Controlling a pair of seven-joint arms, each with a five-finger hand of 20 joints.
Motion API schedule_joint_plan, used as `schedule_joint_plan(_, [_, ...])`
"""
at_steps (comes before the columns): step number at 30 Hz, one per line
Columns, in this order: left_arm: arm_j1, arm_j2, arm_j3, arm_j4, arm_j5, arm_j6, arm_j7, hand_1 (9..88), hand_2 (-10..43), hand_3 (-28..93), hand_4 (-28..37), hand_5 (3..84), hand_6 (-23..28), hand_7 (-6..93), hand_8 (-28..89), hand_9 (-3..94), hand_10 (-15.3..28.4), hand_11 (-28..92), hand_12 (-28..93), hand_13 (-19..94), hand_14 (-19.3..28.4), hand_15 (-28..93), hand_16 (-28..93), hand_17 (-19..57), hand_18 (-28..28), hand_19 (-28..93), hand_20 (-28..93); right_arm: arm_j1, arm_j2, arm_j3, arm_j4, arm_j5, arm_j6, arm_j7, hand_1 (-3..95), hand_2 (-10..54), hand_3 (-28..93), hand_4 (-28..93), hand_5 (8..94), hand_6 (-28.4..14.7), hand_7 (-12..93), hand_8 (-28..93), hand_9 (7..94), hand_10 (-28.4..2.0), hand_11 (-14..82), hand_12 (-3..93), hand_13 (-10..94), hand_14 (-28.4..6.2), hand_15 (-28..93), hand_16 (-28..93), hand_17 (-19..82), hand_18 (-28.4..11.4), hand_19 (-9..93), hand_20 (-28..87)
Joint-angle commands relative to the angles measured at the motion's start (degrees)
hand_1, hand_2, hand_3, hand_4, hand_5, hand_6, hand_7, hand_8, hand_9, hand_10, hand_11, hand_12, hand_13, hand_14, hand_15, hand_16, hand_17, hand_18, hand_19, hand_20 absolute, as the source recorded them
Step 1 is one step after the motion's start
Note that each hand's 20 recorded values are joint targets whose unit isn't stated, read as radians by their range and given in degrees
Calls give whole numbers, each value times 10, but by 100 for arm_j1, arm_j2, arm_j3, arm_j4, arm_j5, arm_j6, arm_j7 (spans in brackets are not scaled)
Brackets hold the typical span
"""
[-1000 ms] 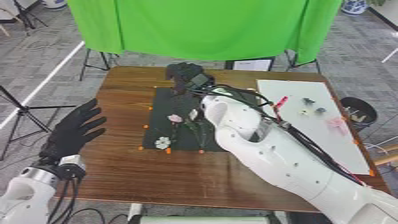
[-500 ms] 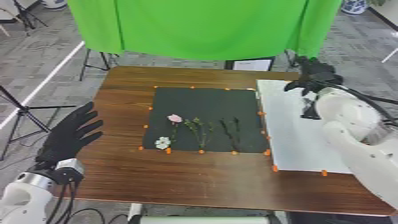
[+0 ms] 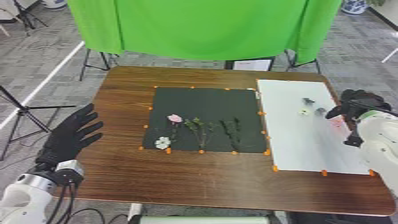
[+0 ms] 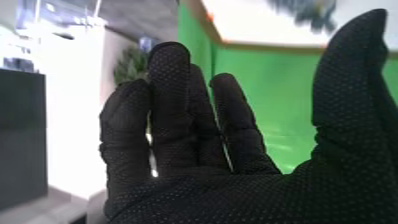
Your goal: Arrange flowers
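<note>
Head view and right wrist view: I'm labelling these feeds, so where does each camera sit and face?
Head view: on the robot's head, looking forward and down at the wooden table, dark mat and white board; the left hand and right hand show, with the left arm and right arm.
Right wrist view: on the right arm's wrist, looking along the right hand's palm and fingers towards the green cloth.
Shared: right hand, green cloth and, probably, white board.

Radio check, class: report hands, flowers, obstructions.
Left robot hand open, left of black mat. Right robot hand open, by white board. Pink flower, white flower on mat; neither hand over them.
</note>
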State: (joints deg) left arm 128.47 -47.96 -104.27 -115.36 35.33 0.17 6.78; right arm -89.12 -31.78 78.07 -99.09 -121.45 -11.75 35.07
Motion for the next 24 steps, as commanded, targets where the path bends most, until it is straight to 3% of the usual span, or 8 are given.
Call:
schedule_joint_plan(1, [110, 26, -23, -21, -3, -23, -24, 244, -45, 700, -283, 214, 37, 193, -107, 156, 100, 185, 193, 119, 136, 289, 14, -121, 202, 385, 103, -100, -59, 44, 140, 102, -398, 86, 180, -95, 812, -283, 325, -58, 310, -150, 427, -141, 210, 199, 488, -92, 721, 208, 246, -207, 811, 499])
schedule_joint_plan(5, [156, 13, -49, -38, 5, -33, -39, 244, -45, 699, -283, 214, 37, 193, -107, 156, 101, 185, 193, 120, 136, 289, 14, -121, 202, 385, 103, -32, -87, -87, 220, 42, -437, 65, 177, -95, 804, -283, 332, -56, 311, -150, 436, -142, 207, 197, 499, -91, 720, 212, 250, -207, 813, 500])
schedule_joint_plan(7, [135, 12, -36, -37, 6, -42, -56, 245, -44, 699, -283, 214, 37, 193, -107, 156, 101, 185, 194, 120, 136, 289, 14, -121, 202, 385, 103, 12, -72, -279, 304, -90, -124, 88, 178, -95, 813, -283, 336, -49, 318, -150, 449, -141, 211, 197, 512, -89, 719, 214, 256, -206, 817, 500])
schedule_joint_plan(9, [95, 8, -16, -17, 17, -71, -70, 245, -44, 698, -283, 214, 37, 194, -107, 157, 101, 185, 193, 119, 136, 290, 15, -120, 202, 385, 103, 37, -58, -454, 424, -305, 264, 12, 206, -95, 826, -283, 368, -32, 357, -171, 498, -126, 242, 200, 564, -80, 712, 221, 278, -195, 831, 496])
schedule_joint_plan(12, [79, 23, -6, -11, 19, -67, -84, 245, -44, 698, -283, 214, 37, 194, -108, 156, 101, 186, 193, 120, 136, 289, 14, -121, 202, 386, 103, 94, -80, -539, 460, -317, 157, 43, 248, -95, 831, -283, 423, -9, 387, -187, 575, -100, 294, 209, 621, -60, 705, 238, 308, -186, 852, 493])
schedule_joint_plan(16, [83, 9, -20, -12, 26, -66, -86, 245, -44, 698, -283, 214, 37, 194, -108, 156, 101, 185, 193, 119, 135, 288, 14, -121, 202, 385, 103, 159, -99, -650, 527, -465, 114, 53, 258, -95, 832, -283, 443, -4, 396, -191, 592, -94, 305, 211, 633, -58, 704, 247, 316, -186, 860, 493])
schedule_joint_plan(20, [113, 19, -29, -24, 9, -42, -66, 245, -44, 699, -283, 214, 37, 193, -108, 156, 101, 184, 194, 119, 136, 289, 15, -121, 202, 385, 103, 223, -83, -821, 613, -593, 612, 26, 302, -95, 854, -282, 467, 7, 420, -198, 613, -83, 330, 216, 652, -51, 703, 258, 327, -182, 870, 490])
schedule_joint_plan(24, [156, 10, -62, -48, 4, -21, -57, 245, -44, 699, -283, 214, 37, 194, -108, 156, 101, 184, 194, 120, 135, 289, 15, -121, 202, 385, 103, 208, -62, -883, 621, -726, 1068, -103, 460, -94, 833, -282, 577, 29, 524, -57, 796, -57, 179, 416, 714, -40, 696, 299, 367, -176, 901, 488])
